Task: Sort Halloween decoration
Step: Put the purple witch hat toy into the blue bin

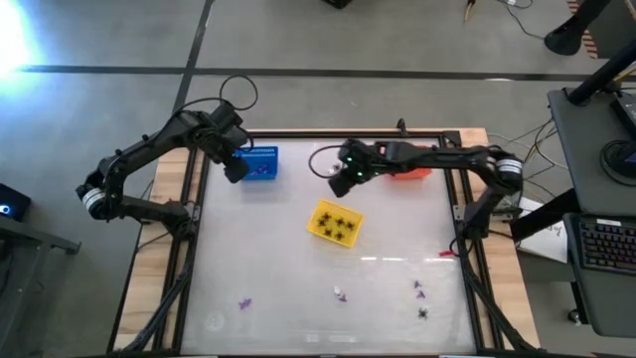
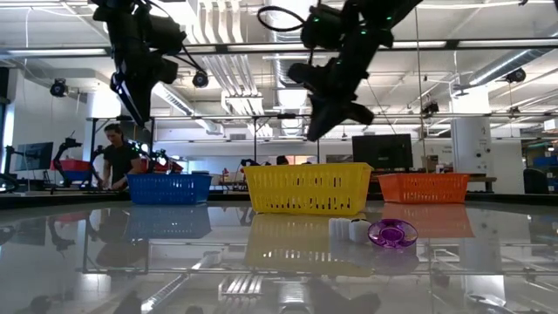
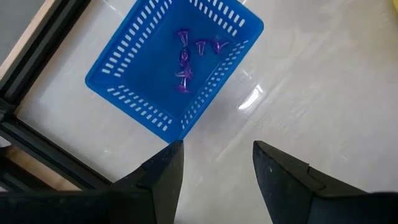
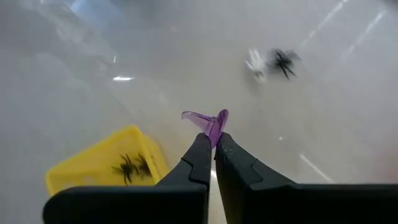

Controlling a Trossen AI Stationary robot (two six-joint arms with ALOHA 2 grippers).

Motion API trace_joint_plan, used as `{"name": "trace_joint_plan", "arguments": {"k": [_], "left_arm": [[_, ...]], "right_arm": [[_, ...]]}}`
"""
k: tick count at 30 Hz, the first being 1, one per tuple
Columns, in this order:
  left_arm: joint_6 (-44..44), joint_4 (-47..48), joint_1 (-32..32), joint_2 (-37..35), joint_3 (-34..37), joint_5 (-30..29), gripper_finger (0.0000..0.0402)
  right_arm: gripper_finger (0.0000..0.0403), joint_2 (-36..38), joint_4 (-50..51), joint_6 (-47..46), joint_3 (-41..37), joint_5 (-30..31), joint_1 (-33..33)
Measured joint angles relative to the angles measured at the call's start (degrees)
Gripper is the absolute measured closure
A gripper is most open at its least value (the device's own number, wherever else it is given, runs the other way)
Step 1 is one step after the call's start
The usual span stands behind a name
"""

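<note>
One purple piece is being pinched by its edge in the right gripper, risking slippage before reaching the blue basket near the tabletop's far edge; left gripper is hovering there, fingers released.

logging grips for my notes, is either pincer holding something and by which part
The right pincer pinches a small purple plastic decoration piece by its lower end, at its fingertips. The left pincer is open and holds nothing.

A blue slotted basket holds purple pieces. A yellow slotted basket carries black spiders. The orange basket is slotted too. The dark right pincer grips a purple piece. The tabletop is glossy white.
</note>
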State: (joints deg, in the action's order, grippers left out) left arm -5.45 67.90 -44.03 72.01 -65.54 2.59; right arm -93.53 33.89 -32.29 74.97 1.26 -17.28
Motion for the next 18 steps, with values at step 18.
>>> {"name": "trace_joint_plan", "arguments": {"k": [18], "left_arm": [[-4.55,2.56,0.00,-0.10,0.00,-0.42,0.0225]], "right_arm": [[0.0394,-17.47,-0.37,6.54,21.26,-5.46,-3.08]]}}
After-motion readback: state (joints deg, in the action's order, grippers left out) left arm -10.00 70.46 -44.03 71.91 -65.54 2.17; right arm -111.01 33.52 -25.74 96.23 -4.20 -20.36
